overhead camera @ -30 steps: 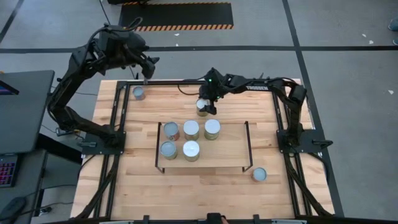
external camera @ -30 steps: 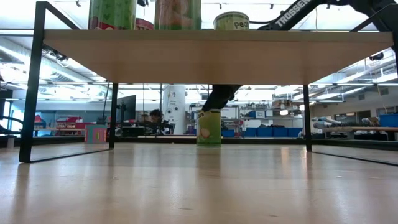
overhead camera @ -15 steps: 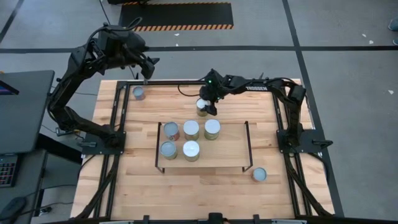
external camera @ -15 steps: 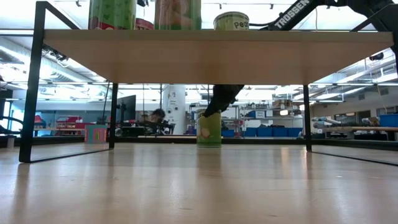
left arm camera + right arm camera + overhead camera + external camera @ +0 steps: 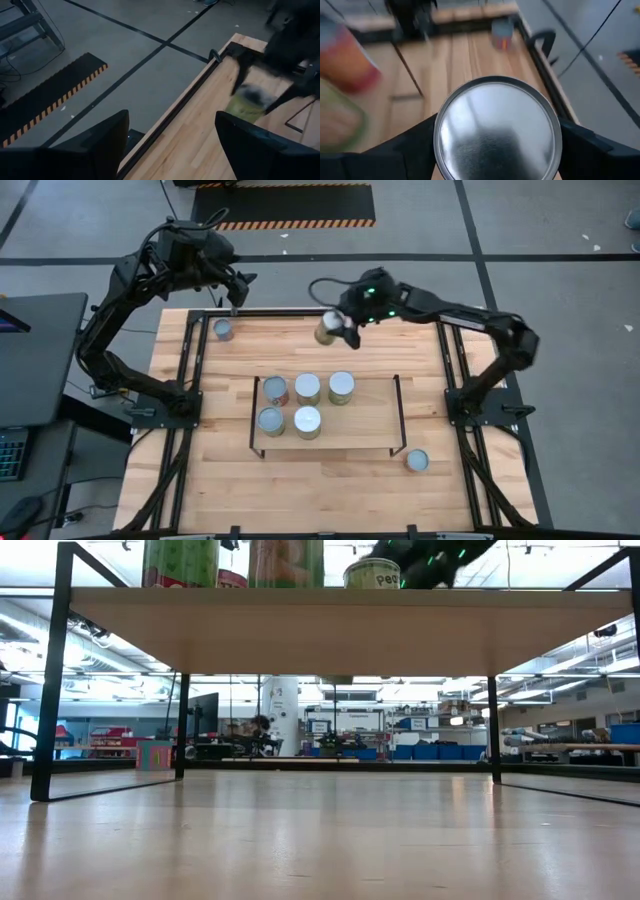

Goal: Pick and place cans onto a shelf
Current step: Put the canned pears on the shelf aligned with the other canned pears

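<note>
Lifted clear of the table since the earlier frames: one can, then standing just behind the shelf, now raised almost straight up, clamped between the fingers of the right gripper.

High view: five cans grouped on the left half of the shelf, three along its far edge, two nearer its front edge; packed close, probably to leave room for the rest. One can left near the table's front right corner, another at the far left corner. Left gripper parked over that far left corner, beside its can, jaws wide and empty.

Low view: under the shelf board, bare table where the carried can stood; gone from there. Above the board, cans' sides and part of the right arm.

Left wrist view: own fingers spread wide apart, nothing between; beyond, blurred, the right gripper with the olive can.

Right wrist view: silver lid filling the middle, a finger on either side, gripped below the rim; likely raised high enough to clear the shelf frame.
</note>
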Controlling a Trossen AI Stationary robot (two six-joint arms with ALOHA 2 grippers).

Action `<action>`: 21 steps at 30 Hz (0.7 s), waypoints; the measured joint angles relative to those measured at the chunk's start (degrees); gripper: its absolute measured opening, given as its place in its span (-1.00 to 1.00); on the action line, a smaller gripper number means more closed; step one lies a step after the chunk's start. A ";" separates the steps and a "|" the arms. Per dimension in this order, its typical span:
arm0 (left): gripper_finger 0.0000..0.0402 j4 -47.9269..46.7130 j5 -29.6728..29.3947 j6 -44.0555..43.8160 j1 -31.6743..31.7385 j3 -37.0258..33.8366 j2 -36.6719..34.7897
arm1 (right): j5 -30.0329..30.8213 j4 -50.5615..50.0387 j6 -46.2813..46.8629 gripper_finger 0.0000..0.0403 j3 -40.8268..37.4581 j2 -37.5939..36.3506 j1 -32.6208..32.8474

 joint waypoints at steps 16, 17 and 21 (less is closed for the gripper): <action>0.51 0.67 0.06 -6.16 0.02 0.00 0.00 | -1.30 2.68 18.53 0.61 0.02 -16.61 21.95; 0.51 0.46 0.41 -7.24 -0.01 0.00 0.00 | -1.05 2.99 19.59 0.61 0.03 -16.68 23.95; 0.51 -1.90 5.84 -8.12 -1.41 0.00 -0.14 | 4.19 -0.23 22.57 0.61 2.93 -15.50 32.11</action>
